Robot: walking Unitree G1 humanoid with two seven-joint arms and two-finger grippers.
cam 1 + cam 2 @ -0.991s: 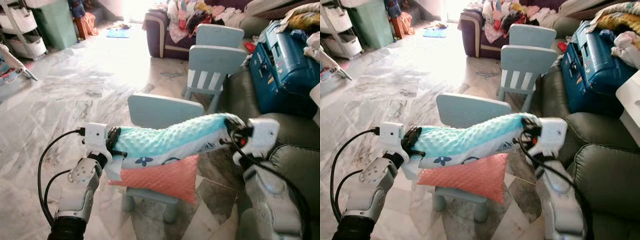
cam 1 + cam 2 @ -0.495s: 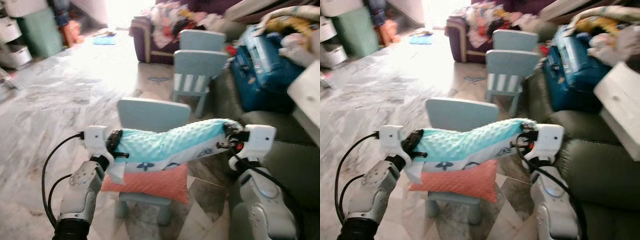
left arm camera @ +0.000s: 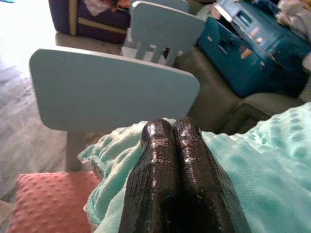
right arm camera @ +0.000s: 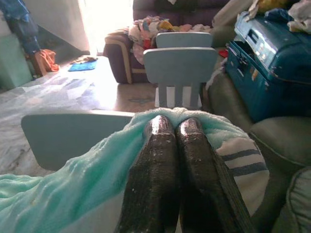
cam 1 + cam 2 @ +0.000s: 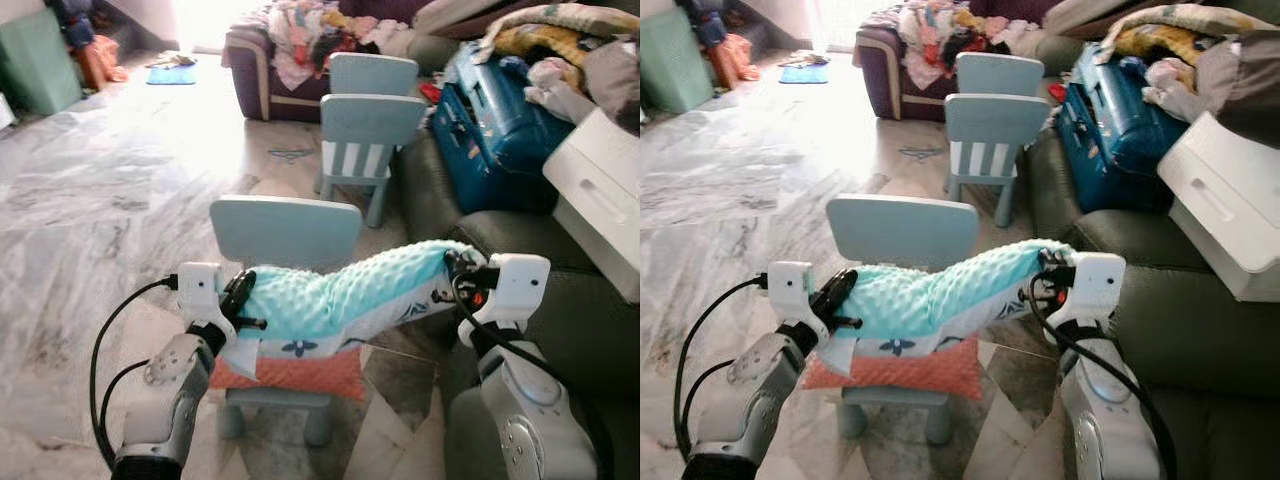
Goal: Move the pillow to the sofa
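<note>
From the left, we see the left tool point(image 5: 243, 300) with its fingers point(image 3: 165, 165) pressed together, clamped on the left end of the turquoise pillow point(image 5: 340, 295). The pillow spans the gap between our two arms, held in the air, its dotted teal face up and a white underside with dark flower prints below; it sags slightly near the left tool and rises toward the right.

Directly beneath the pillow lies a salmon cushion point(image 5: 300, 370), resting on the seat of the near blue child's chair point(image 5: 285, 230), whose backrest stands just behind the pillow. A second blue chair point(image 5: 368, 130) stands farther off on the marble floor point(image 5: 110, 200).

At the pillow's right end, the right tool point(image 5: 455, 270) has its fingers point(image 4: 167, 160) closed together on the fabric. To the right lies the dark green sofa point(image 5: 590, 320), carrying a teal case point(image 5: 500, 130) and a white box point(image 5: 600, 195); the pillow is beside the sofa, not on it.
</note>
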